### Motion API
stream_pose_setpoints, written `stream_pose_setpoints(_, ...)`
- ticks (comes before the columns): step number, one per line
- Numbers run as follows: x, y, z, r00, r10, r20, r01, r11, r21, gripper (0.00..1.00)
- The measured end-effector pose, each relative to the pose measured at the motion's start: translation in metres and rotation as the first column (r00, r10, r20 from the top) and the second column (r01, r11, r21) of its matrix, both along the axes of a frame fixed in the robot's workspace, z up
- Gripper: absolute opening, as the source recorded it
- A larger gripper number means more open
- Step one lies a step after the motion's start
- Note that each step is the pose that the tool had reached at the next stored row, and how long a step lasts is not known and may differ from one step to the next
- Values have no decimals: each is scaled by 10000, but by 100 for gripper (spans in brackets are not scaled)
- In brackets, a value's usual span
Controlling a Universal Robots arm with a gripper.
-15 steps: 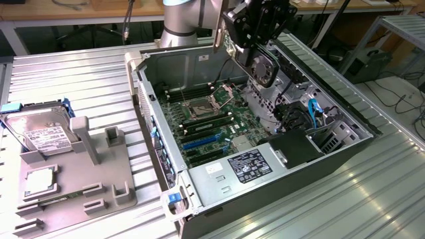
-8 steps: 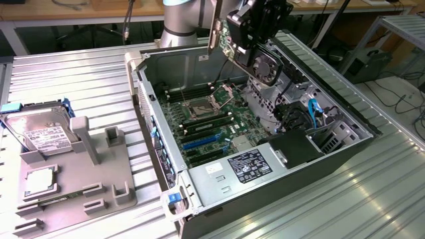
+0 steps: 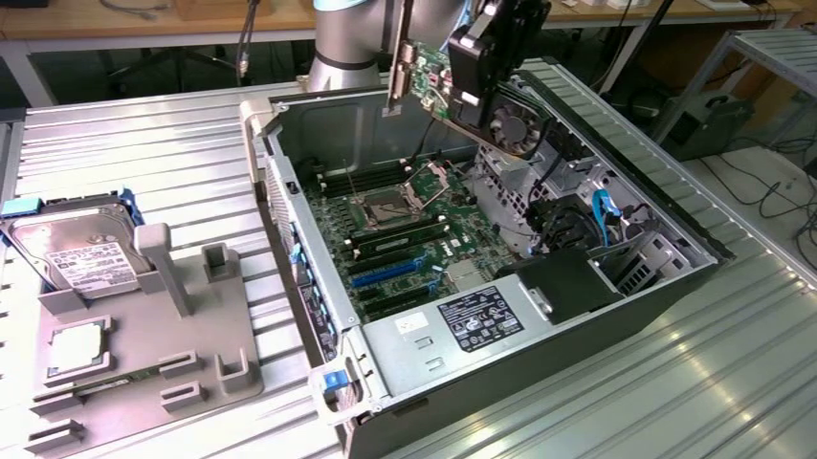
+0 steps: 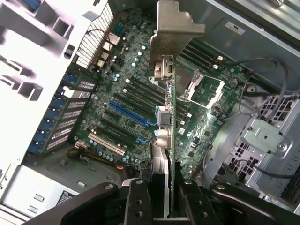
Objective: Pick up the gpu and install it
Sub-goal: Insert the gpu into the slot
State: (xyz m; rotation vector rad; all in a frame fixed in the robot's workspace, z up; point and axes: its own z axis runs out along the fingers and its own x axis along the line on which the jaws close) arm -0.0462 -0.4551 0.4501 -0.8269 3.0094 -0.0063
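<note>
Above the open computer case [image 3: 664,206] on the desk [image 3: 153,143], I hold the gpu [image 3: 441,86] clamped between the fingers of my pincer [image 4: 164,204], well clear of the motherboard [image 4: 117,117] below. It is a green circuit board with a black shroud and round black fan, its silver bracket [image 4: 174,33] at the end farthest from my pincer. The wrist view catches it edge-on, hiding both faces. In the exterior view my pincer's black body covers part of the shroud.
</note>
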Motion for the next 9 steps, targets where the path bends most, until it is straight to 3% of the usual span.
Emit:
stream_pose_setpoints(4,0,0,0,9978,665,0,-665,9978,0,28)
stream_pose_setpoints(9,0,0,0,9860,1670,0,-1670,9860,0,28)
